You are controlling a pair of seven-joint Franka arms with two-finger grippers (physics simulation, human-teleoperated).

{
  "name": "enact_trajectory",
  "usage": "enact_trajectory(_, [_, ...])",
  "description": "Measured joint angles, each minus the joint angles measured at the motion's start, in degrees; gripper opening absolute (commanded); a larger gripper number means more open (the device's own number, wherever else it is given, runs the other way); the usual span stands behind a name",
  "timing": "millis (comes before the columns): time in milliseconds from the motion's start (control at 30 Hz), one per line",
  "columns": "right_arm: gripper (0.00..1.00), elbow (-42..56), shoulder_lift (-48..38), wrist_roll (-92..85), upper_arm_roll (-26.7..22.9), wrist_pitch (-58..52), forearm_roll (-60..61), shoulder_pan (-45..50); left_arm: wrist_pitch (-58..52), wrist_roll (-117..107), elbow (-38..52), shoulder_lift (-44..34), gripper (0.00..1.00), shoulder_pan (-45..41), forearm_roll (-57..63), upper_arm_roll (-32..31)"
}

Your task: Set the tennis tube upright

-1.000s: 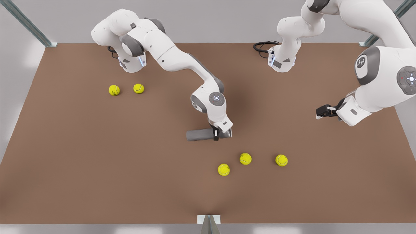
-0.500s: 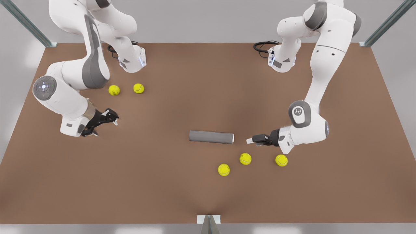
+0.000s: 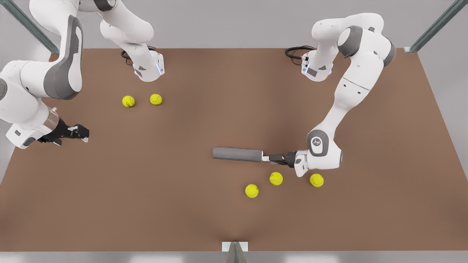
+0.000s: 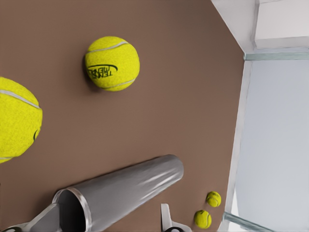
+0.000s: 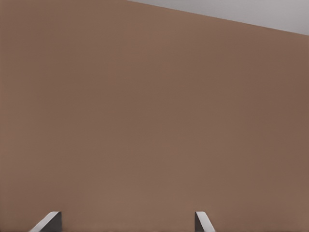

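The tennis tube (image 3: 237,154) is a grey cylinder lying flat on the brown table near the middle. Its hollow, light-rimmed end points to the front view's right. My left gripper (image 3: 267,158) is on the arm at the front view's right, level with the table and right at that hollow end. In the left wrist view the tube (image 4: 130,188) runs away from the left gripper (image 4: 106,220). That gripper is open, with the rim between its spread fingers. My right gripper (image 3: 82,132) hangs open at the front view's far left, far from the tube, over bare table (image 5: 154,121).
Three yellow tennis balls (image 3: 276,178) (image 3: 252,190) (image 3: 316,180) lie just in front of the tube and the left gripper. Two more balls (image 3: 128,101) (image 3: 156,99) rest at the back left. Both arm bases (image 3: 148,69) (image 3: 316,69) stand along the far edge.
The right gripper let go of the tube and pulled away to the front view's far left. The left gripper came in low from the right, up to the tube's hollow end.
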Motion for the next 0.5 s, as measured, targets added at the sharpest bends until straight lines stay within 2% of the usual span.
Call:
enact_trajectory(133, [1.00,-4.29,-0.72,0.40,1.28,3.52,1.42,0.11,0.60,1.67,-1.17,0.78,0.99,0.33,-0.09,0.00])
enact_trajectory(500, [1.00,-4.27,-0.67,0.70,1.72,1.93,1.41,0.38,2.24,3.43,-5.12,0.60,0.99,-0.10,-0.90,-0.05])
